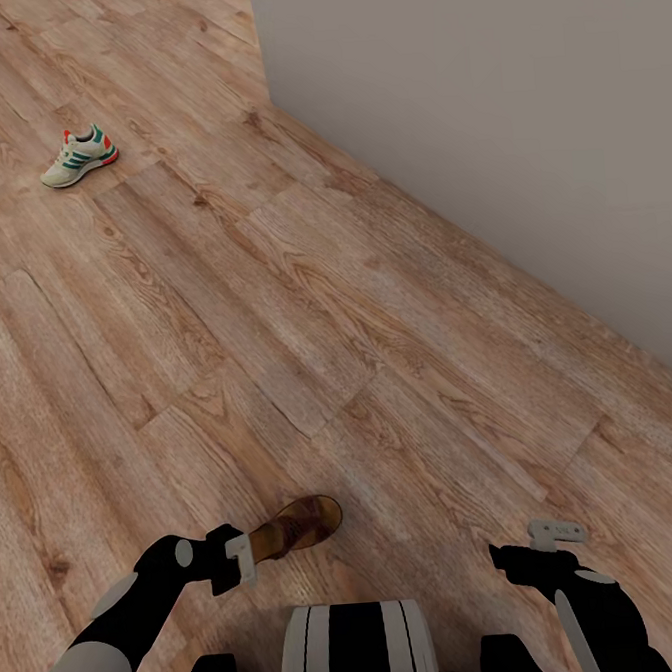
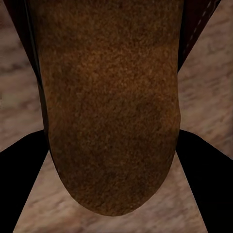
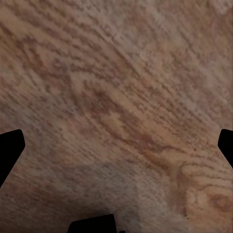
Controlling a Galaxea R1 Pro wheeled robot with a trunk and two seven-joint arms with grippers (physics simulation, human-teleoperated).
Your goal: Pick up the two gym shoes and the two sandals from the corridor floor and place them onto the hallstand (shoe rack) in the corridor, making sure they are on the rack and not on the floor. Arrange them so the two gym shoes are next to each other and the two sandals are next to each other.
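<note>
Left gripper [image 1: 253,554] at lower left of the head view — closed on a sandal [image 1: 299,525]; right gripper [image 1: 556,533] lower right — fingers spread, empty.

From the head camera I see one sandal [image 1: 294,526] held off the corridor floor [image 1: 374,303] at my left tool [image 1: 247,558], its dark brown body angled away from me toward the right, the rounded far end lighter tan. On my left wrist feed the same sandal [image 2: 109,107] shows as a broad mottled brown surface with a rounded end, the tool's dark fingers [image 2: 19,184] on both sides of it. One gym shoe [image 1: 80,156] sits well away on the planks, far ahead to my left: white, green stripes, red-orange at one end, resting on its sole.
</note>
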